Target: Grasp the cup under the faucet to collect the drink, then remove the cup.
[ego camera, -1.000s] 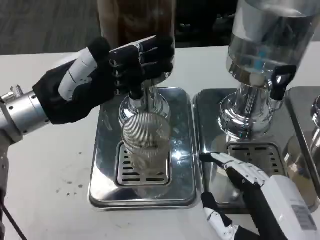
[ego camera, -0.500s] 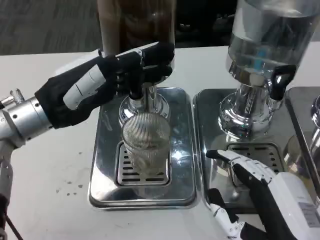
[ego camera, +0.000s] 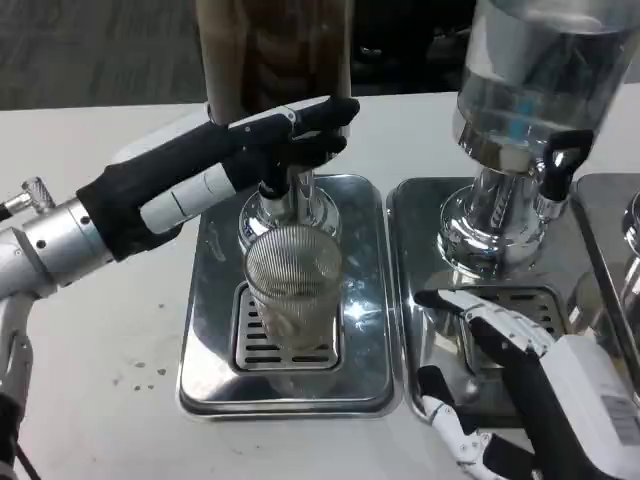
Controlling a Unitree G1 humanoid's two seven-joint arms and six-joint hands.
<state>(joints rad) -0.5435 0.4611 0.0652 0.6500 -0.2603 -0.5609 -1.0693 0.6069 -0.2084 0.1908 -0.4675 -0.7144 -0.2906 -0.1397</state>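
A ribbed clear glass cup (ego camera: pixel 293 285) stands upright on the grille of the left drip tray (ego camera: pixel 205 330), right under the faucet (ego camera: pixel 272 188) of the brown drink dispenser (ego camera: pixel 275 50). My left hand (ego camera: pixel 270 145) reaches in from the left above the cup, its fingers stretched out nearly straight over the faucet lever. I see no stream of drink, and the level in the cup is hard to tell. My right hand (ego camera: pixel 520 375) sits at the lower right over the neighbouring tray, fingers spread, holding nothing, about a hand's width to the right of the cup.
A second dispenser (ego camera: pixel 530 80) with clear liquid and a black tap (ego camera: pixel 560 160) stands on its own steel tray (ego camera: pixel 420 230) to the right. Another tray edge (ego camera: pixel 615 250) shows at the far right. Bare white table (ego camera: pixel 90 360) lies left of the trays.
My left forearm has dropped and stretched out, bringing the fingers flatter over the faucet lever. My right hand has slid slightly right and up. The cup has not moved.
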